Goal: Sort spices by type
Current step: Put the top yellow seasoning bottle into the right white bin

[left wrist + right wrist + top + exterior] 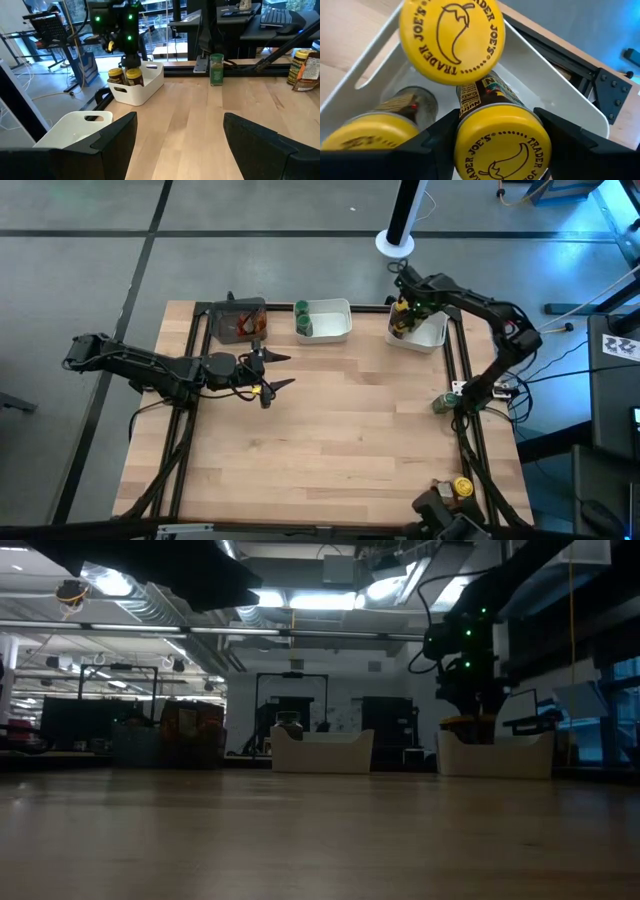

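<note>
My right gripper (498,131) reaches into the white tray (430,335) at the table's far right and is shut on a yellow-lidded spice jar (502,144). Two more yellow-lidded jars (452,40) (370,137) stand in that tray. Green-lidded jars (301,316) stand in the middle white tray (335,320), and reddish-brown packets (245,325) in the dark tray (225,312). A lone green-lidded jar (443,402) stands at the table's right edge, and a yellow-lidded one (462,486) stands near the right near corner. My left gripper (282,370) hovers open over the table's left half. My right gripper holds the yellow-lidded jar by its lid rim (462,131), pinched between the two fingers (437,137). The fingers come from above, pointing down into the tray. The jar stands upright inside the tray; whether its base rests on the tray floor I cannot tell.
Black rails run along the table's left and right sides (465,380). A white-based post (395,242) stands beyond the far edge. Bare wood spreads over the table's middle and near half (340,450).
</note>
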